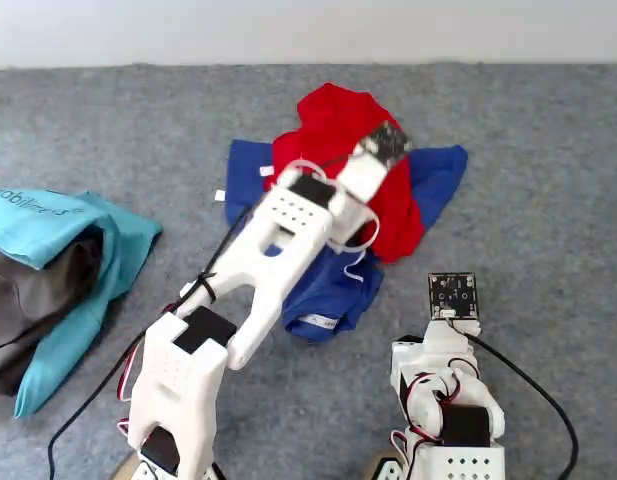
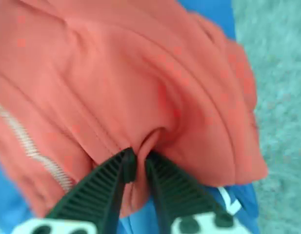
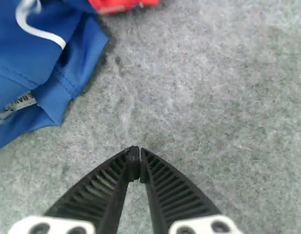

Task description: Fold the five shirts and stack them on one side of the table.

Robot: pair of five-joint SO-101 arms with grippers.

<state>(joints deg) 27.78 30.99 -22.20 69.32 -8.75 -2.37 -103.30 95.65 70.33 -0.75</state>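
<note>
Lying well left of the blue shirt [image 1: 333, 290]: teal shirt [image 1: 48, 225] over a dark grey shirt [image 1: 28, 300]. On top of the blue shirt, red shirt [image 1: 333, 125], with a fold pinched in the left gripper [image 2: 139, 162]. Near the blue shirt, to its right, right gripper [image 3: 139, 160], jaws closed on nothing over grey table [image 1: 548, 200].

Crumpled red shirt [image 1: 333, 125] atop blue shirt [image 1: 328, 288]

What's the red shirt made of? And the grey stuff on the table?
The red shirt looks like soft, matte cloth, maybe cotton: it wrinkles where the left end effector pinches it. The grey table cover looks like fuzzy felt or carpet, with mottled nap.
</note>
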